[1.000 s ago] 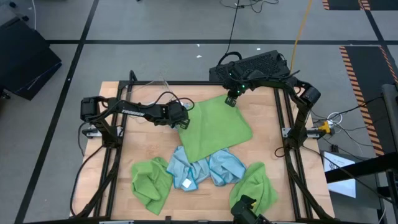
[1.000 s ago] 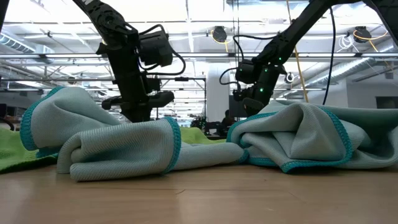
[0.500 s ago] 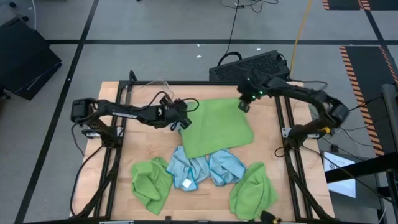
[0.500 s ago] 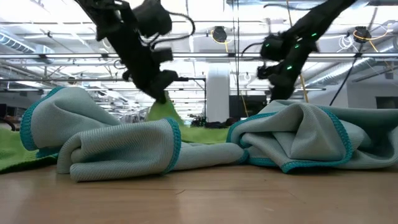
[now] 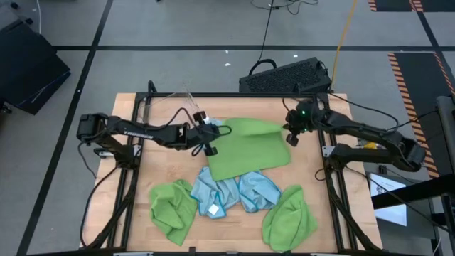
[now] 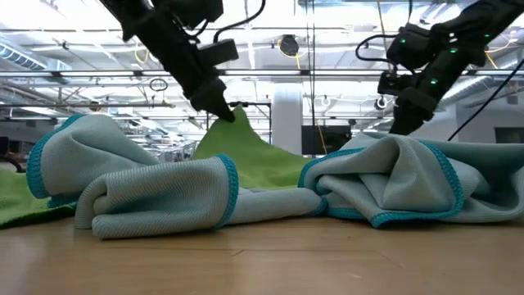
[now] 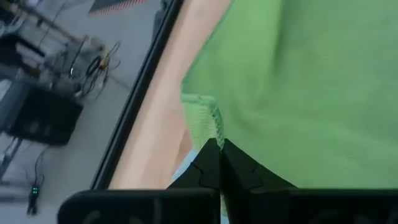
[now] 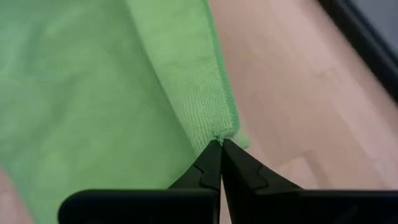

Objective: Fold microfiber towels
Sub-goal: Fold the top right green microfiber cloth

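Lime green cloth is filling the middle of the wooden worktop point(image 5: 160, 107): one spread green towel point(image 5: 249, 149) is lying mostly flat, and both arms are pinching its far edge. Counting from the high view, three green cloths are showing in all, the spread one plus a crumpled green towel point(image 5: 173, 208) at the near left and another crumpled green towel point(image 5: 290, 217) at the near right. Between those two, the light blue towels point(image 5: 233, 193) are lying bunched together in a heap touching the near edge of the spread cloth; how many there are in that heap is hard to tell from above, though the low view is showing two separate folded-over blue bundles with teal stitched hems. A small white tag point(image 5: 212, 209) is showing on the blue heap, too small for any writing to be read. The left gripper point(image 5: 210, 134) is sitting at the spread towel's far left corner, its fingers closed tight on the fabric, with the hemmed edge curling just ahead of the tips in the left wrist view. The right gripper point(image 5: 291, 135) is at the far right corner, likewise clamped on the stitched hem, which is folding over itself there. In the low view that cloth is rising to a peak under the left gripper, lifted off the wood. The towel's surface is looking finely ribbed and soft.
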